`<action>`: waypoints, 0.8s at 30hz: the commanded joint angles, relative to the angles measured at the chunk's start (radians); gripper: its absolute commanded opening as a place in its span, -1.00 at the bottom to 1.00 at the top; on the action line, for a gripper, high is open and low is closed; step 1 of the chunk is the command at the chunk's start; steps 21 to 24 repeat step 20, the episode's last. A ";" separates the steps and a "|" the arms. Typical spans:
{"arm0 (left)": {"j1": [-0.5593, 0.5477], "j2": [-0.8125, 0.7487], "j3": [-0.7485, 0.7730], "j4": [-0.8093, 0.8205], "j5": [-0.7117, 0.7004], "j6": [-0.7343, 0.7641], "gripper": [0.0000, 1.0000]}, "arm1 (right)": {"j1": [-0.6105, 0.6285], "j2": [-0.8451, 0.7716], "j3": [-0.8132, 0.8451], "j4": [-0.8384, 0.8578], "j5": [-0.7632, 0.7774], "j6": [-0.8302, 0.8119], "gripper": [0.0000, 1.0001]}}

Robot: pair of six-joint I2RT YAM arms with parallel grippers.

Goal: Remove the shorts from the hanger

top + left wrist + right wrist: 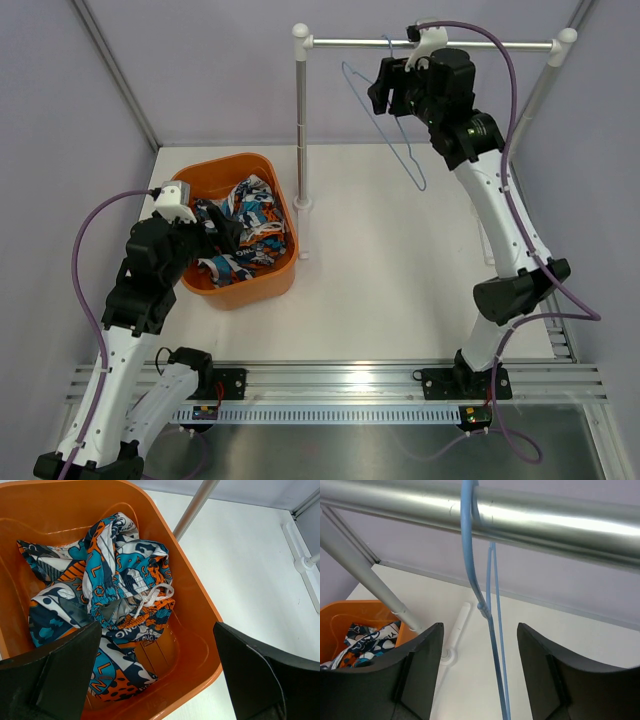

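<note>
The shorts [245,230] lie crumpled inside the orange basket [232,160], off the hanger. In the left wrist view the shorts [120,580] fill the left of the basket [195,600]. The light-blue wire hanger [405,158] hangs bare by its hook on the silver rail [470,44]. My left gripper [215,235] is open and empty just above the basket and shorts; its gripper [156,645] shows wide apart. My right gripper [392,90] is up by the rail. In its wrist view the right gripper [480,630] is open, with the hanger [492,645] passing between the fingers without touching them.
The rail's upright post [301,120] stands on the table just right of the basket, with a white foot [301,203]. The rail [545,522] runs close above the right gripper. Purple walls enclose the white table on three sides.
</note>
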 commanded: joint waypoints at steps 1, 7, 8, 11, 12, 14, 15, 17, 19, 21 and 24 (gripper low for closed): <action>0.001 -0.006 -0.007 0.043 0.008 0.012 0.98 | 0.014 -0.126 -0.047 0.027 0.084 0.024 0.45; 0.001 -0.001 -0.010 0.048 0.019 0.011 0.98 | 0.013 -0.414 -0.326 0.053 0.229 0.093 0.99; 0.001 0.000 -0.008 0.048 0.020 0.011 0.98 | 0.014 -0.462 -0.430 0.065 0.254 0.107 0.99; 0.001 0.006 -0.010 0.048 0.025 0.009 0.98 | 0.013 -0.645 -0.633 0.093 0.289 0.168 0.99; 0.001 0.005 -0.010 0.048 0.027 0.009 0.98 | 0.013 -0.686 -0.682 0.093 0.294 0.195 0.99; 0.001 0.005 -0.013 0.053 0.027 0.008 0.98 | 0.013 -0.804 -0.803 0.082 0.314 0.205 0.99; 0.001 0.005 -0.013 0.053 0.027 0.008 0.98 | 0.014 -0.834 -0.842 0.065 0.332 0.216 0.99; 0.001 0.013 -0.014 0.056 0.031 0.008 0.98 | 0.013 -0.915 -0.921 0.053 0.337 0.220 0.99; 0.001 0.020 -0.014 0.057 0.037 0.005 0.98 | 0.014 -0.964 -0.951 0.028 0.343 0.223 0.99; 0.001 0.022 -0.014 0.057 0.039 0.003 0.98 | 0.013 -0.978 -0.975 0.025 0.335 0.222 0.99; 0.001 0.022 -0.014 0.057 0.039 0.003 0.98 | 0.013 -0.978 -0.975 0.025 0.335 0.222 0.99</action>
